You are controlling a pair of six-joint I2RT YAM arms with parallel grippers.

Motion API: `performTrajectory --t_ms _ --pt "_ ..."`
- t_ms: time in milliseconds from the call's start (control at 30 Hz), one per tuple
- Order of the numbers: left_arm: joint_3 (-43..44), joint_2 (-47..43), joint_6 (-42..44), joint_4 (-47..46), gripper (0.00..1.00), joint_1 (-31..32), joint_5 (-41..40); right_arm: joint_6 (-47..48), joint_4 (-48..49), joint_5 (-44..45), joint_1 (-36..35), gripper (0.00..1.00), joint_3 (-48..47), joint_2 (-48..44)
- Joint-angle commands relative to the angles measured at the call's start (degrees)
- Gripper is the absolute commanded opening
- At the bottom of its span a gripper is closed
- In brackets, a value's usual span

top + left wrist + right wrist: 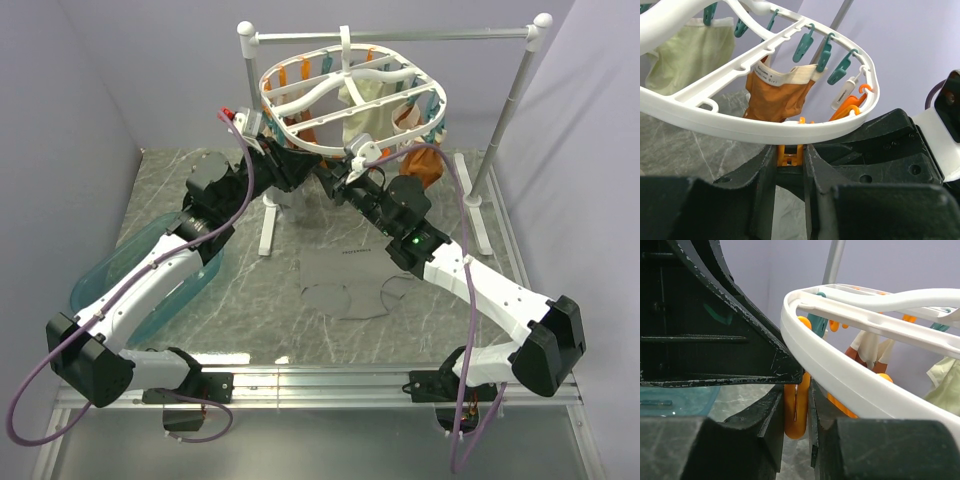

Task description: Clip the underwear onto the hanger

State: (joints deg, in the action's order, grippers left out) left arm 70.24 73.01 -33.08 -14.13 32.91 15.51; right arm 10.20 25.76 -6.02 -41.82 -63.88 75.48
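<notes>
**Underwear on the table, both pincers on pegs**

Seen from my remote desk, left to right: a teal basket (120,285) sits at the table's (250,330) left edge. My left pincer (790,172) is clenched on an orange peg (789,154) just under the hanger (765,131) rim. The grey underwear (345,285) lies flat on the marble between the two arms, below and in front of the hanger, well apart from both pincers and held by nothing. My right pincer (797,400) pinches an orange peg too; whether it is the same one I cannot tell. A cream cloth (690,50) and a brown garment (775,97) hang clipped, and the stand (510,95) spans the back.

By my reading the job has barely begun: lifting the underwear and clipping it are both left. Its waistband seems to point toward the stand and its leg openings toward the near edge, with the long axis running left to right, though the grey blends into the marble.
</notes>
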Motion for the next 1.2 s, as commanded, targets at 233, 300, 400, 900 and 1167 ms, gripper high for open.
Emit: performTrajectory --t_ms 233,300,400,900,1167 --pt "-0.5 0.5 -3.1 -6.1 0.32 0.5 -1.4 1.4 3.3 -1.5 0.0 0.00 -1.9 1.0" --pt "-0.9 0.7 -3.7 -7.0 0.35 0.6 -2.0 0.9 3.6 -1.4 0.0 0.00 -1.9 0.8" --pt "-0.9 1.2 -4.2 -8.1 0.37 0.8 -2.4 0.3 3.6 -1.4 0.0 0.00 -2.0 0.8" --pt "-0.9 2.1 -4.4 -11.0 0.46 1.5 -5.0 0.3 3.6 -1.4 -1.1 0.00 -1.2 0.6" --pt "-0.8 1.9 -4.1 -10.2 0.06 1.4 -4.8 0.7 1.2 -0.2 -1.2 0.19 0.0 -1.1"
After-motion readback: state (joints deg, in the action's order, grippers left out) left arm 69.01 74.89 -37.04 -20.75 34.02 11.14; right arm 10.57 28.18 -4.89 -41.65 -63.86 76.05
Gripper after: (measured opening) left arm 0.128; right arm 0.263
